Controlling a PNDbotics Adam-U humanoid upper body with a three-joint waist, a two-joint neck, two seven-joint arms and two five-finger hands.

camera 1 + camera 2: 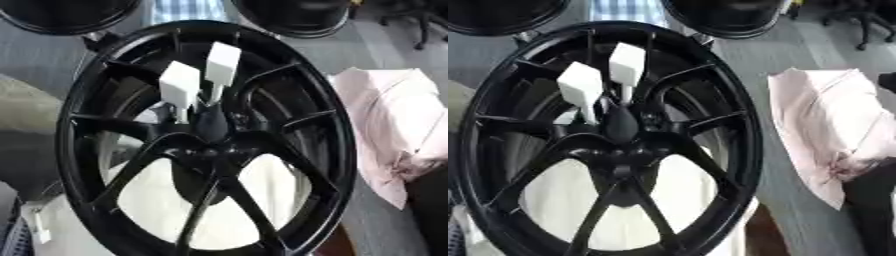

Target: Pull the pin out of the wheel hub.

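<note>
Two white pins (179,85) (222,65) stood in the black wheel's (87,90) hub (210,145); no robot hand showed, so its grip couldn't be told.

the wheel hub (206,145) fills the middle. two pins (180,85) (222,65) stand side by side in its centre, just above the bore. a cloth (824,130) lies right of the hub; two more wheels (66,12) (293,15) sit behind it.

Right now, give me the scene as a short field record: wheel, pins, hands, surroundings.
wheel: large black multi-spoke alloy wheel, face toward camera
pins: two white block-headed pins standing in the hub, side by side
hands: neither in view
surroundings: crumpled pale pink cloth right of wheel; two more black rims behind
</note>
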